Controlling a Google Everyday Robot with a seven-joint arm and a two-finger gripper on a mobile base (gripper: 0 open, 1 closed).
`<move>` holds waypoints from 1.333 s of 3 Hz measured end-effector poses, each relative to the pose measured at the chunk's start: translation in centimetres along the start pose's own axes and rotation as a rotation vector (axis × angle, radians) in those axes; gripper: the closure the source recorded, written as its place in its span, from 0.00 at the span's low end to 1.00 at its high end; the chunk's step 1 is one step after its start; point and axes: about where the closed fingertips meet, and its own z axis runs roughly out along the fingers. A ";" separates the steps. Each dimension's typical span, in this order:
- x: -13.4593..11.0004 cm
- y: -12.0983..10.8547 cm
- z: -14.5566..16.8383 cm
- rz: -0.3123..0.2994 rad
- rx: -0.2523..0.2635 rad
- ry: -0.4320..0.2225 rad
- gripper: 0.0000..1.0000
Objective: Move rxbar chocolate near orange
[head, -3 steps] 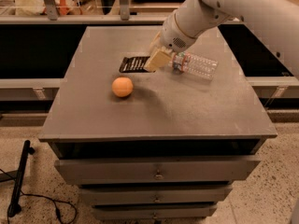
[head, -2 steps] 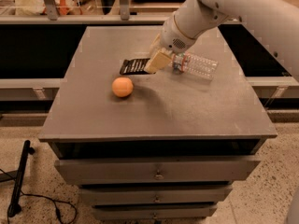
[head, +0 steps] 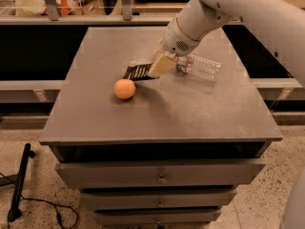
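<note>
A speckled floor (head: 33, 140) ran under a dark grey bench (head: 190, 113), which stood on a stack of drawers (head: 162, 173). Behind it, at 12 o'clock, were a rail and some cluttered shelving. A black cable (head: 18, 187) lay on the floor at the bench's 8 o'clock corner.

The white arm (head: 214, 11) reached in from 1 o'clock and sloped down toward the middle of the bench. Its tool (head: 159, 67), tan at the tip, sat low over the surface at the 3 o'clock end of the rxbar chocolate (head: 137, 72), covering that end of the wrapper. The tool was clenched on the bar.

The bar hung tilted, its 9 o'clock end lower, a little toward 11 o'clock from the bench's centre, its long side running roughly from 9 to 3 o'clock, with rows of white lettering showing on the black wrapper. The orange (head: 125, 88) rested at the bar's 7 o'clock, near it, with no bare bench showing between them.

A clear plastic water bottle (head: 202, 67) lay on its side at the tool's 3 o'clock, its capped end close beside the arm's wrist and its body pointing toward 4 o'clock. It lay well apart from the orange.
</note>
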 end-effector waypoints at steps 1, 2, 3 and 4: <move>0.3 0.3 0.3 0.005 -0.018 0.003 1.00; 0.5 0.6 0.6 0.006 -0.034 0.004 0.83; 0.6 0.8 0.7 0.005 -0.042 0.007 0.59; 0.7 0.9 0.8 0.003 -0.047 0.010 0.36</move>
